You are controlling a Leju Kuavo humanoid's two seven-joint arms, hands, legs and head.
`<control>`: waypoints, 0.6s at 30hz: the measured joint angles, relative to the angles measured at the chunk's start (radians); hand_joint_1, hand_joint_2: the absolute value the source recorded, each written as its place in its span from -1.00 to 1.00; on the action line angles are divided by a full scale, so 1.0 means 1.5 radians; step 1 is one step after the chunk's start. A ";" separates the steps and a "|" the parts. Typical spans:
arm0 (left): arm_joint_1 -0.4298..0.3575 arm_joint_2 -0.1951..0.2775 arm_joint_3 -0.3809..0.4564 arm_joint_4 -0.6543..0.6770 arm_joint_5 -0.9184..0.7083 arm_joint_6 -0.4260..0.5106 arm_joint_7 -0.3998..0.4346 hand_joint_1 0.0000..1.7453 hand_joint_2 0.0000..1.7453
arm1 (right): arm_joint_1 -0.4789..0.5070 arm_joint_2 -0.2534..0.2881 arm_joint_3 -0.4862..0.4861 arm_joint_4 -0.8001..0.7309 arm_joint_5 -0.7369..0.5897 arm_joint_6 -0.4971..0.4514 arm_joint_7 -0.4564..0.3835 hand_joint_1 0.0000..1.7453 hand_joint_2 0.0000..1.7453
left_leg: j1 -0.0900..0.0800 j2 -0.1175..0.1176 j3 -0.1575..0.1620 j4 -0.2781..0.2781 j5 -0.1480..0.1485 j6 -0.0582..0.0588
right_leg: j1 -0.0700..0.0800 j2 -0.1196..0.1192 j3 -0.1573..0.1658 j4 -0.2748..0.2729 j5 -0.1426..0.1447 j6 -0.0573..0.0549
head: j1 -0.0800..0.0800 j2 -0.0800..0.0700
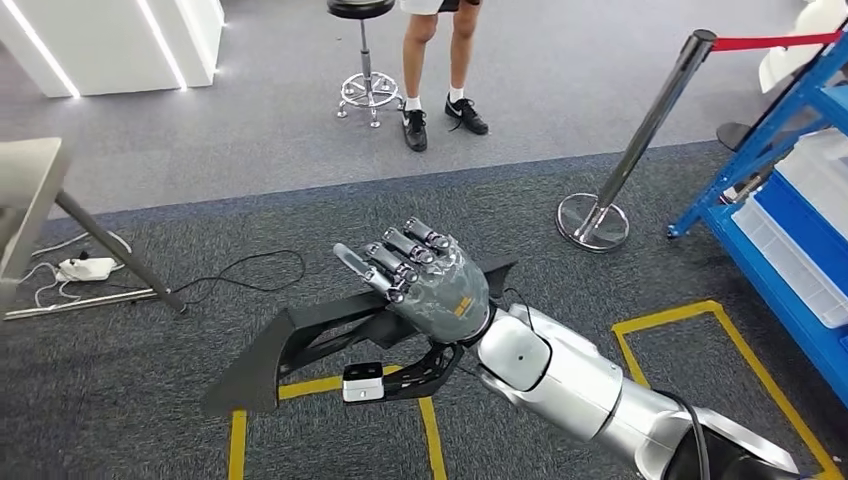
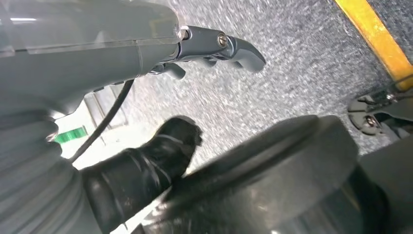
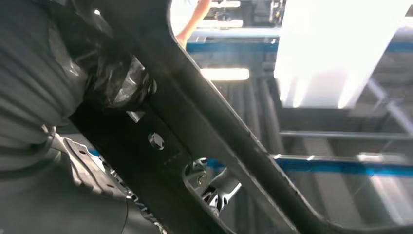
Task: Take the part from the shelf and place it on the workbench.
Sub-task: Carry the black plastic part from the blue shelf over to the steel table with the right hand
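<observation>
1. One long black part (image 1: 300, 345), an angular frame-like piece, lies across the centre of the head view, held above the grey carpet and the yellow floor tape (image 1: 430, 425); it runs from the lower left of the frame up toward the centre right.
2. The right hand (image 1: 430, 280) holds the part toward its upper-right end: the palm sits against the upper bar and the dark fingers (image 1: 400, 262) stand up over the top of it. In the right wrist view the same part (image 3: 195, 136) passes as a broad dark bar close by the grey hand cover.
3. The left hand (image 2: 209, 48) appears in the left wrist view over the carpet, fingers lying apart with nothing between them.
4. Handling, as a judgement: the part looks rigid, moulded or metal, with a matt surface that should not slip readily. Its length makes it lever-heavy; a hold nearer mid-length than here balances the two ends best. The thin struts near the small white wrist camera look the least suited to taking load.
5. Surroundings: the blue shelf (image 1: 790, 130) stands at the right edge of the frame; a stanchion post (image 1: 640, 135) stands at upper right, and a person's legs (image 1: 437, 60) and a stool (image 1: 365, 60) at top centre. A pale desk edge (image 1: 25, 190) shows at the left.
</observation>
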 joint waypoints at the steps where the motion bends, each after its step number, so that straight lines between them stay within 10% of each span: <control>1: -0.001 -0.001 0.000 0.000 0.000 0.000 -0.001 -1.00 1.00 | 0.003 -0.005 0.000 0.000 0.000 0.000 0.001 1.00 1.00 | -0.002 -0.009 -0.003 0.000 0.002 0.003 | 0.002 0.014 -0.020 0.045 -0.020 -0.001 | 0.000 0.000; 3: -0.001 -0.002 0.000 0.000 0.000 0.000 -0.002 -1.00 1.00 | 0.008 -0.012 0.000 0.001 0.000 0.000 0.001 1.00 1.00 | -0.008 -0.028 -0.008 0.002 0.006 0.007 | 0.009 0.023 -0.034 0.084 -0.026 -0.008 | 0.000 0.000; 8: -0.004 -0.006 0.000 -0.001 0.000 0.000 -0.004 -1.00 1.00 | 0.010 -0.017 0.000 0.000 -0.001 0.000 0.001 1.00 1.00 | -0.014 -0.069 -0.016 0.010 0.009 0.005 | 0.023 0.080 0.057 -0.092 0.054 -0.036 | 0.000 0.000; 11: -0.005 -0.008 0.000 -0.001 0.000 0.000 -0.004 -1.00 1.00 | 0.009 -0.018 0.000 -0.002 -0.001 0.000 0.002 1.00 1.00 | -0.010 -0.091 -0.024 0.010 0.013 -0.005 | 0.022 0.067 0.063 -0.109 0.055 -0.039 | 0.001 0.000; 18: -0.006 -0.004 0.000 -0.001 0.003 0.005 -0.001 -1.00 1.00 | 0.008 -0.020 0.000 -0.004 -0.002 0.000 -0.003 1.00 1.00 | -0.004 -0.009 -0.115 0.183 -0.058 -0.031 | 0.018 0.000 0.079 -0.128 0.056 -0.044 | -0.001 0.000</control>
